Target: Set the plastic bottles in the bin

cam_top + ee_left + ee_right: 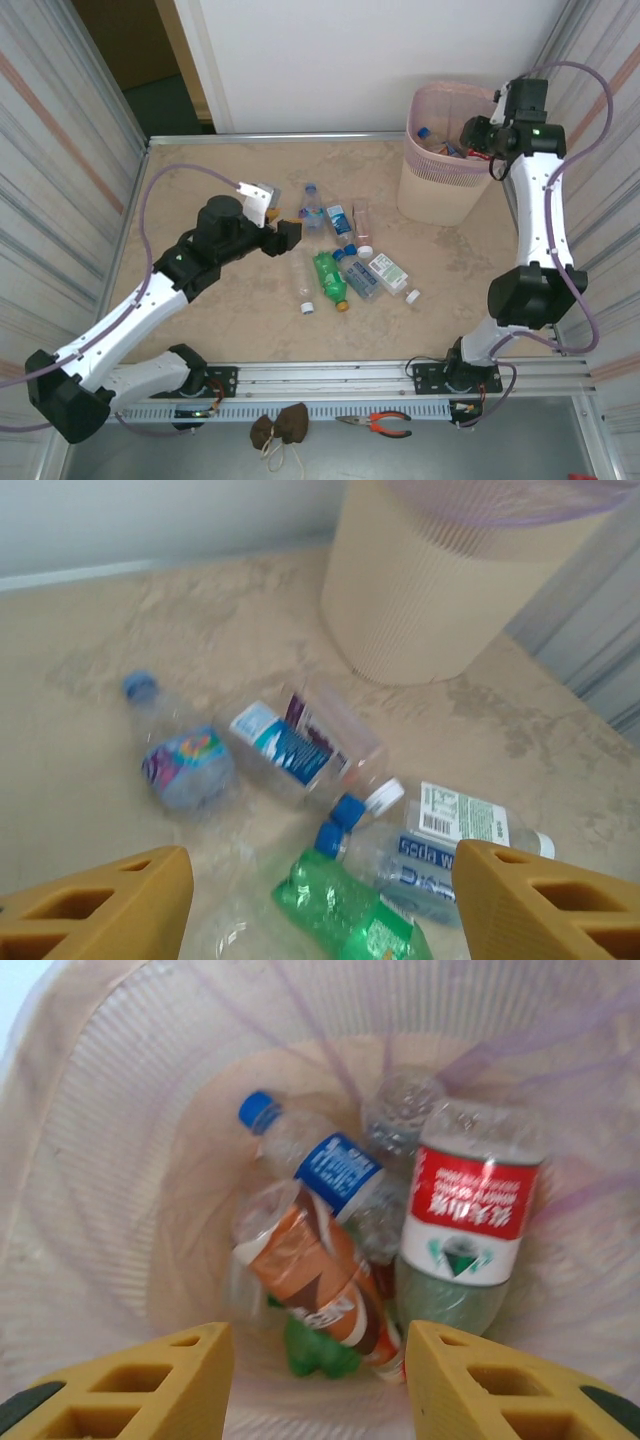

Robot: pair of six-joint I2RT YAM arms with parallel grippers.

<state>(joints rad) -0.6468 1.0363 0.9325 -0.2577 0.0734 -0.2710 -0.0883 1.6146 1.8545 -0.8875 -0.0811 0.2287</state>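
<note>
Several plastic bottles lie in a cluster mid-table: a green bottle, a clear one, a blue-capped one and a white-labelled one. My left gripper hovers just left of them, open. In the left wrist view the green bottle lies below and between its fingers, untouched. The pink bin stands at the back right. My right gripper hangs open over its mouth with nothing between the fingers. Inside the bin lie an orange-labelled bottle, a blue-labelled one and a red-labelled one.
Striped walls close in both sides of the table. A metal rail runs along the near edge. Red-handled pliers and a brown cloth lump lie on the ledge in front of it.
</note>
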